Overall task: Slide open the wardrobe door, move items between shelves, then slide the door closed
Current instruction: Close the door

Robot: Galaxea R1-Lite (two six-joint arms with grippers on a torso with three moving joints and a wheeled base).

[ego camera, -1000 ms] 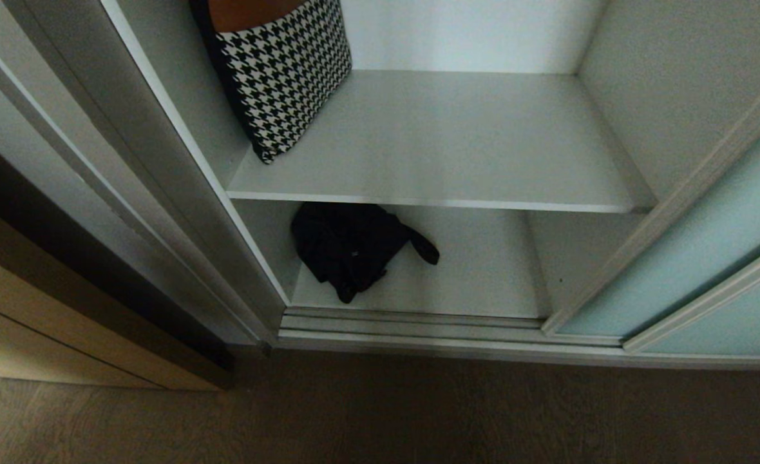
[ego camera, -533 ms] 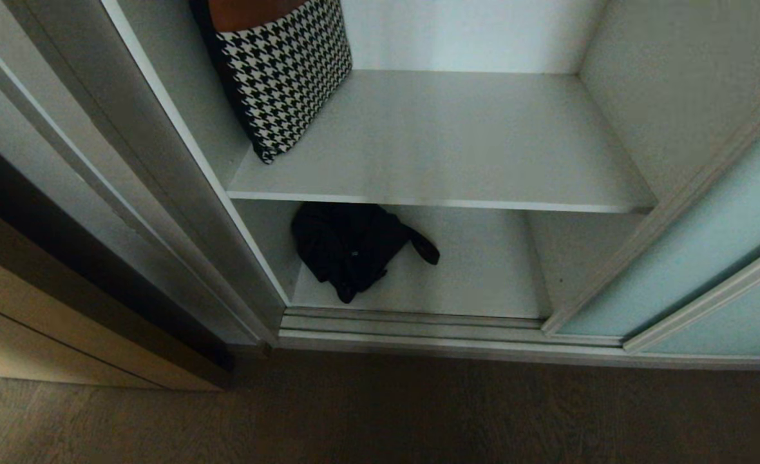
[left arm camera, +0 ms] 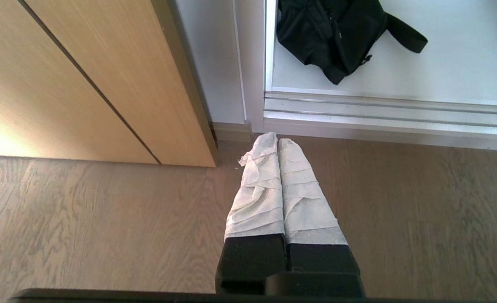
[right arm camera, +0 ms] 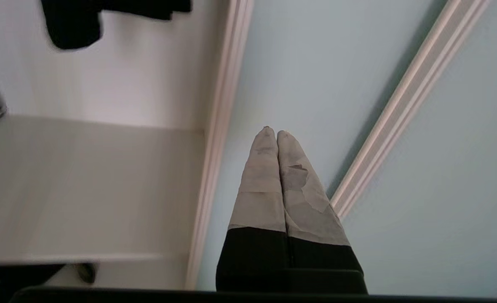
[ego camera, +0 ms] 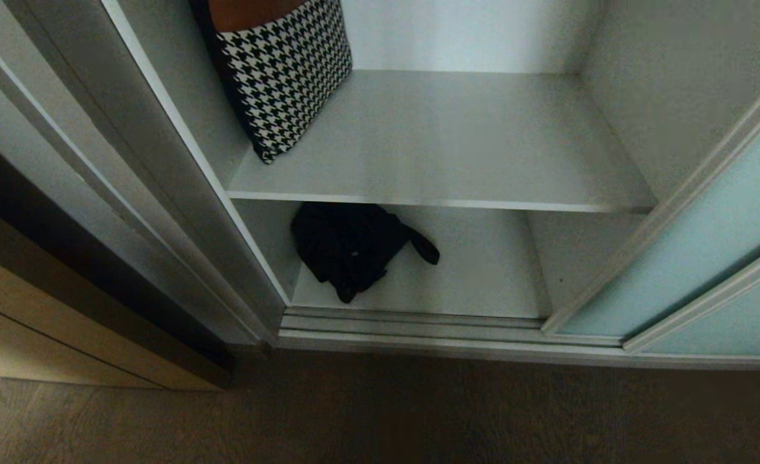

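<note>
So basically nothing is shifted inside since a second ago: the sliding wardrobe door is left open, the black bag is parked on the bottom shelf, and the right gripper, pinched shut and empty, is pointed at the glass.

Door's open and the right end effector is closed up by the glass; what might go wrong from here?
1. The right end effector, shut, is close to the sliding wardrobe door; it may bump the glass.
2. The black bag lies limp under the upper shelf, so reaching may clip that edge.
</note>
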